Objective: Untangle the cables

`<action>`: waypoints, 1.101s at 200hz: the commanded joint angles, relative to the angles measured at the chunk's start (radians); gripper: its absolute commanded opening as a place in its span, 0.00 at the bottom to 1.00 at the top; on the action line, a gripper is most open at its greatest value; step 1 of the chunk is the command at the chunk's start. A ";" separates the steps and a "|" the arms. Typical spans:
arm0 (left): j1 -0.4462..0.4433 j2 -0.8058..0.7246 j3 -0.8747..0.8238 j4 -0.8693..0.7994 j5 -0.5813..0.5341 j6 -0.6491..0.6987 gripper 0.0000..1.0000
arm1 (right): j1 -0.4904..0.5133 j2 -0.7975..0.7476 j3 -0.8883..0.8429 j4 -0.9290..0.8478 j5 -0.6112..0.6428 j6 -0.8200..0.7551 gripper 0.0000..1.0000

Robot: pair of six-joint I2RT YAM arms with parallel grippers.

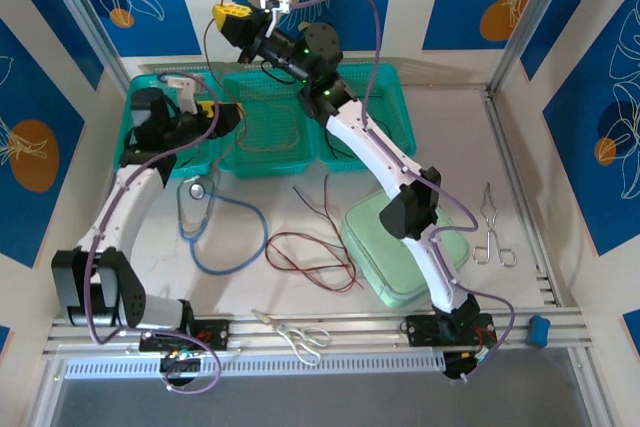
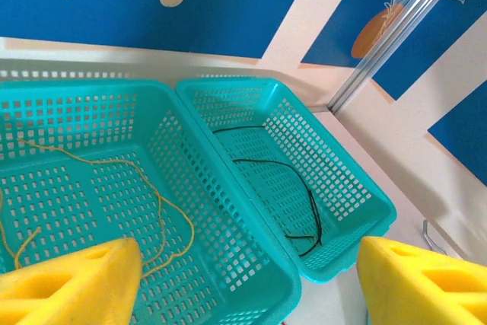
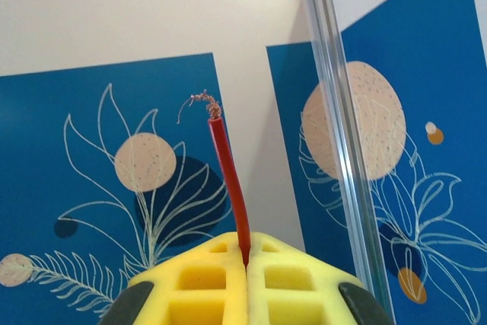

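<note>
My right gripper [image 3: 245,264] is raised high at the back wall [image 1: 232,15], shut on the end of a red cable [image 3: 228,180] whose bare frayed tip sticks up past the yellow pads. More red and dark cables [image 1: 310,259] lie looped on the table in front of the baskets. A tan-yellow cable [image 2: 160,215] lies in the middle teal basket [image 1: 270,82]. A black cable [image 2: 308,199] lies in the right basket [image 1: 400,112]. My left gripper [image 2: 247,294] stands open over the left basket [image 1: 200,109], with nothing between its fingers.
A blue-tubed stethoscope [image 1: 205,217] lies left of the loose cables. A pale green pad [image 1: 395,252] sits under the right arm. Scissors [image 1: 300,334] lie at the near edge and metal forceps [image 1: 490,232] at the right. Walls close in the table.
</note>
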State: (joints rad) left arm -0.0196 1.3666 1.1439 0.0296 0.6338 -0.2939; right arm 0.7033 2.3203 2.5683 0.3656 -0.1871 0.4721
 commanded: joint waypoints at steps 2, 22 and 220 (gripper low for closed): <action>0.024 -0.057 -0.014 0.022 -0.023 0.012 0.79 | -0.010 -0.102 -0.082 0.042 0.059 -0.004 0.00; 0.068 -0.079 -0.090 0.119 0.013 -0.039 0.83 | -0.017 -0.151 -0.185 0.094 0.123 -0.003 0.00; -0.075 0.066 0.039 0.237 -0.006 -0.138 0.00 | -0.044 -0.235 -0.263 0.019 0.017 0.036 0.00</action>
State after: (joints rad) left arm -0.0879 1.4475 1.1439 0.3214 0.6647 -0.4339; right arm 0.6678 2.1731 2.3207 0.3878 -0.1692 0.5026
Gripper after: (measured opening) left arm 0.044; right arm 0.047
